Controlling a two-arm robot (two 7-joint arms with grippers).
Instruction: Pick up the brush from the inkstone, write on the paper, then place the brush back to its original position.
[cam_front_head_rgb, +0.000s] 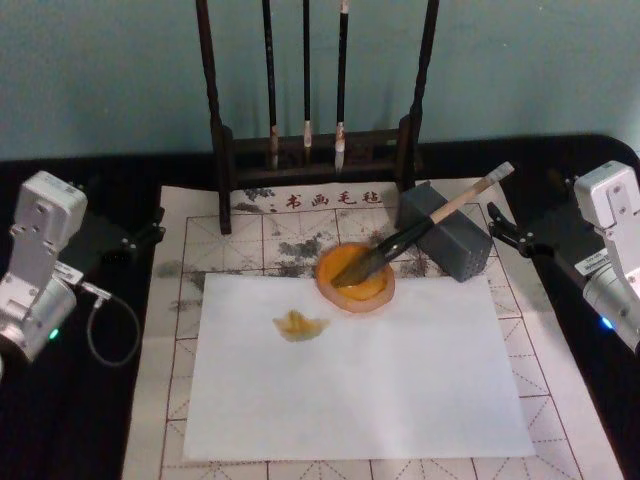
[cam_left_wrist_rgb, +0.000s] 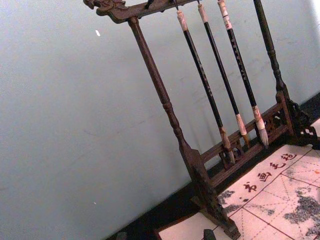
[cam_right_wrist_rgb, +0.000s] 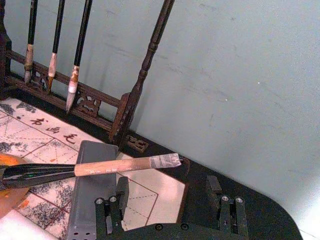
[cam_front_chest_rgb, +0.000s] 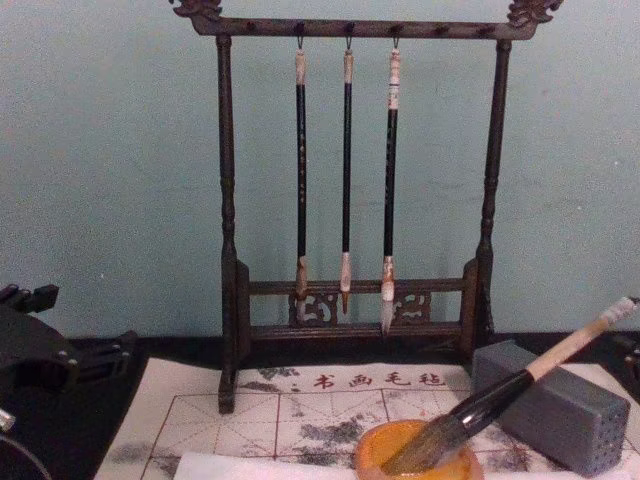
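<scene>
A: Starting step, by my reading: the pick-up, with nothing lifted yet. The brush (cam_front_head_rgb: 420, 232) lies with its tuft in the inkstone (cam_front_head_rgb: 372, 298) and its handle propped on the grey block (cam_front_head_rgb: 460, 245).

B: Grippers?

A: The right gripper (cam_front_head_rgb: 497, 224) sits at the right side of the tabletop (cam_front_head_rgb: 60, 420), just beside the block. Its jaws are spread wide with nothing between them. The left gripper (cam_front_head_rgb: 158, 224) is parked at the left side, well apart from the brush. Its jaws are also apart and empty.

B: Brush axis?

A: Diagonal. The bristles are low in the dish, nearer the robot and to its left. The white-wrapped end is high, pointing away and to the right, past the block. From the chest view it slopes up to the right.

B: Next move?

A: A job for the right arm, judging by nearness. It should come in beside the block and set the jaws across the tan handle. Then close, and lift along the slope so the tuft clears the rim without dragging the dish.

B: Paper?

A: The white paper (cam_front_head_rgb: 400, 380) lies in front of the inkstone, which sits at its far edge. There is one yellowish blot on it.
</scene>
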